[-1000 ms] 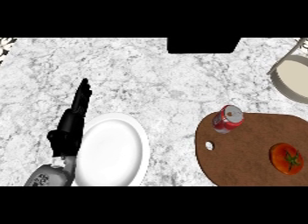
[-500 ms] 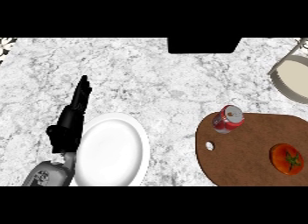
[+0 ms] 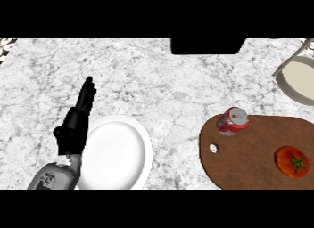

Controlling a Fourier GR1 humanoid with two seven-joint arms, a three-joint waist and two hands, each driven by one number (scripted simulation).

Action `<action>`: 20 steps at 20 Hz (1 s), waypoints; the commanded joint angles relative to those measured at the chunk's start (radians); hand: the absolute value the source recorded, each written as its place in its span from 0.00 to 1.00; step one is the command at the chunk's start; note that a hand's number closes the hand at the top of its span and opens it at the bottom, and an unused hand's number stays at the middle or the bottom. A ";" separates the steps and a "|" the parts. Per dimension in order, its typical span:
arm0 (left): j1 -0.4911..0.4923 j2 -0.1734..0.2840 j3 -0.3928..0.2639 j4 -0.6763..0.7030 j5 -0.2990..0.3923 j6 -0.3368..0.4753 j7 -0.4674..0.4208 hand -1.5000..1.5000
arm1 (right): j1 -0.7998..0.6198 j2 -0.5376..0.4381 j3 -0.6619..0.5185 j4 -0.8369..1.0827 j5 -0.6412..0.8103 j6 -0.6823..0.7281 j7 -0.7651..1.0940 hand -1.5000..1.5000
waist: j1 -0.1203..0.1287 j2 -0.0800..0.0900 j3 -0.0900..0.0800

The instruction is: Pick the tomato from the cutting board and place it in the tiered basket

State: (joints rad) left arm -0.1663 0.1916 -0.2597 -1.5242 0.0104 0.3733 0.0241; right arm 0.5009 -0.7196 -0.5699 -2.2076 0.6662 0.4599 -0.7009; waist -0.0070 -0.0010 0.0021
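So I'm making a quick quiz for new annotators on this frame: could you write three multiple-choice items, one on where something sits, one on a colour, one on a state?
1. Where does the tomato lie?
A. on the white plate
B. on the cutting board
C. in the tiered basket

2. What colour is the can at the cutting board's far-left edge?
A. red
B. green
C. blue

3. How is the left hand?
A. curled round the tomato
B. fingers straight, holding nothing
C. pinching the can

Answers:
1 B, the tomato rests on the brown board near the view's right edge, with the tiered basket at upper right.
2 A, its side is red under a silvery top.
3 B, it lies extended beside the white plate, and nothing is in it.
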 commanded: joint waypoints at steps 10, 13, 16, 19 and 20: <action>0.000 -0.017 0.051 -0.027 -0.036 -0.060 0.023 0.50 | -0.109 0.078 0.093 0.232 0.201 -0.062 -0.105 0.00 | 0.004 0.001 -0.002; -0.025 -0.046 0.050 0.007 -0.057 -0.040 0.024 0.50 | -0.139 0.087 0.162 0.302 0.254 -0.092 -0.103 0.00 | 0.006 0.002 -0.002; 0.029 -0.043 0.032 -0.063 -0.077 -0.058 0.056 0.50 | -0.176 0.063 0.128 0.298 0.227 -0.031 -0.109 0.00 | 0.006 0.001 -0.002; 0.005 -0.048 0.051 -0.055 -0.079 -0.063 0.068 0.50 | -0.210 0.077 0.163 0.390 0.237 -0.091 -0.153 0.00 | 0.007 0.001 -0.002; 0.036 -0.042 0.075 -0.013 -0.044 -0.099 -0.007 0.50 | -0.224 0.077 0.182 0.386 0.246 -0.083 -0.139 0.00 | 0.008 0.001 -0.002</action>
State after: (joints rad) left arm -0.1507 0.1506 -0.2068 -1.5553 -0.0467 0.3034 0.0501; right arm 0.3218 -0.6442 -0.4171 -1.8832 0.8938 0.3521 -0.7848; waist -0.0005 0.0000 0.0001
